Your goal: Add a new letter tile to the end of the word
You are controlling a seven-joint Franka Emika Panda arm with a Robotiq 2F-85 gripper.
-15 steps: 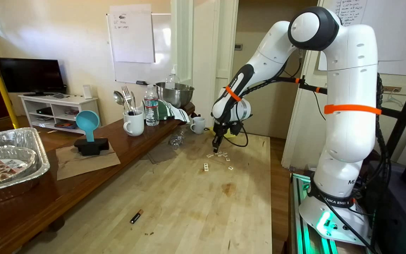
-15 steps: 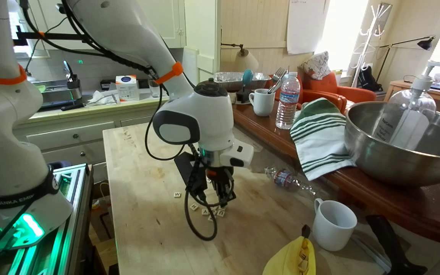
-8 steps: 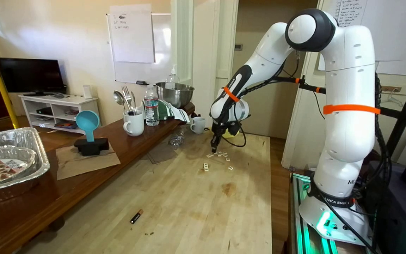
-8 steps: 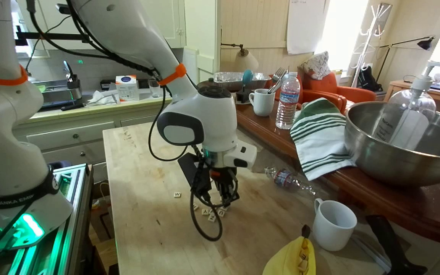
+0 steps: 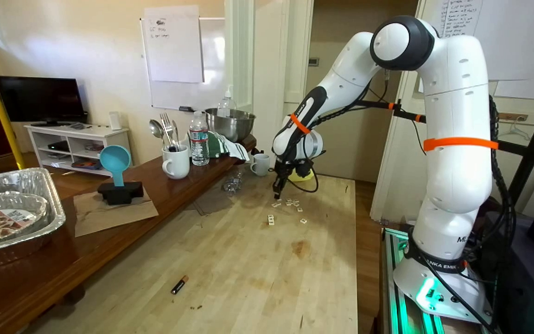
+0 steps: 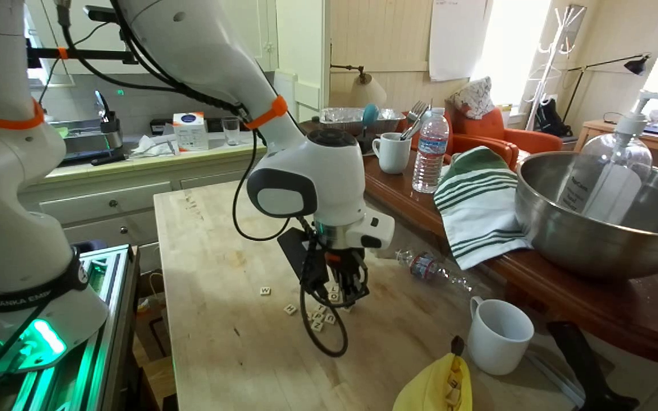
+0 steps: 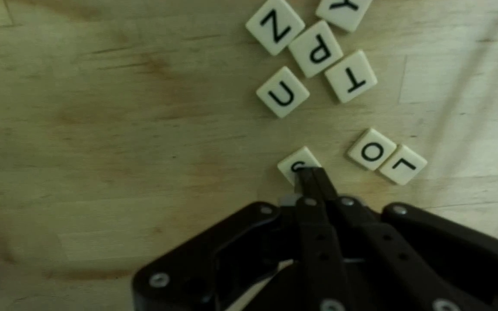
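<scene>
Arm [image 6: 209, 68] & tool [image 7: 312, 172] have shifted a bit right vs. the prior frame, as seen in an exterior view. Wooden surface [image 6: 237, 371] has a brown ledge [image 5: 167, 192] running along its left side in an exterior view. Steel bowl [image 6: 597, 251] sits up on the ledge, near right in an exterior view, w/ a pump bottle [image 6: 609, 171] inside; striped towel [image 6: 477, 211] drapes over the edge just beside it. Yellow pouch [image 6: 434, 388] & white mug [image 6: 500, 337] are near, mug to the right; clear bottle [image 6: 434, 271] lies on its side farther off. Tool hangs low above the surface, fully closed, fingers together, nothing seen btwn them. Tips partly hide the S tile [image 7: 294, 162]; can't tell if they touch it. Word [image 7: 391, 161], i.e. O tile [image 7: 371, 151] & L tile [image 7: 403, 166] set edge to edge, lies flat to the right of the tips in the wrist view, near S but apart from it. Far side of that view: P tile [image 7: 316, 49] sits btwn N tile [image 7: 275, 26] & T tile [image 7: 350, 77], tightly bunched, w/ Y tile [image 7: 345, 12] close by & U tile [image 7: 282, 92] a bit apart, nearer the S. W tile [image 6: 265, 291] is off on its own, left of the tool in an exterior view.
</scene>
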